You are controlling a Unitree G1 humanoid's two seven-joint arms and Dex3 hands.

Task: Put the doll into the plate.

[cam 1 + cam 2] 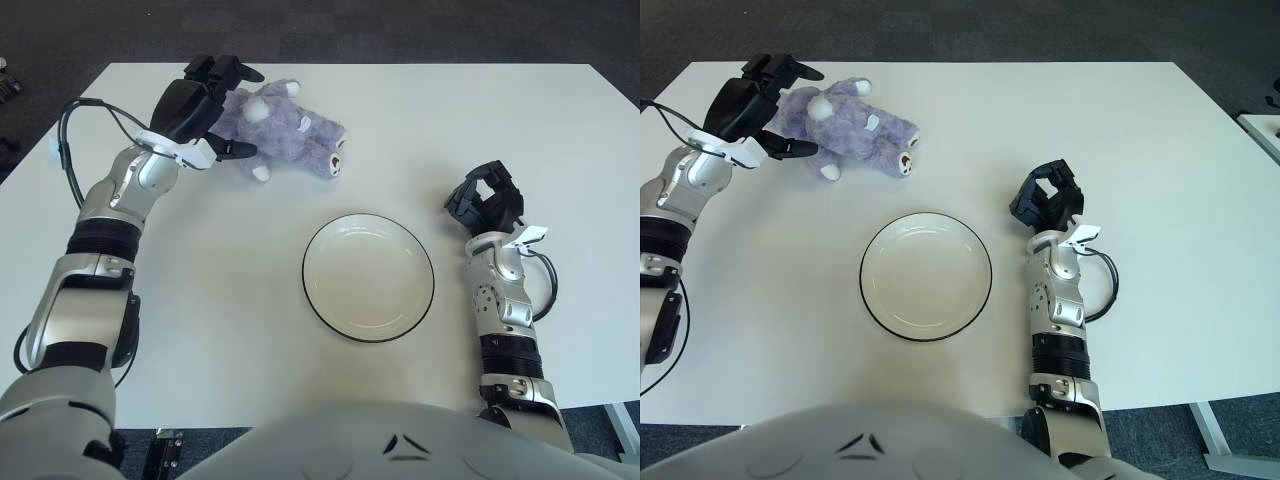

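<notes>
The purple doll (285,135) is lying on its back on the white table (560,130), up at eleven o'clock from the plate (368,277) and well apart from it. The left hand (205,105) is hovering at the doll's nine o'clock end, fingers spread around it without clamping. The right hand (487,200) is sitting at the plate's two o'clock, fingers curled together on nothing.
</notes>
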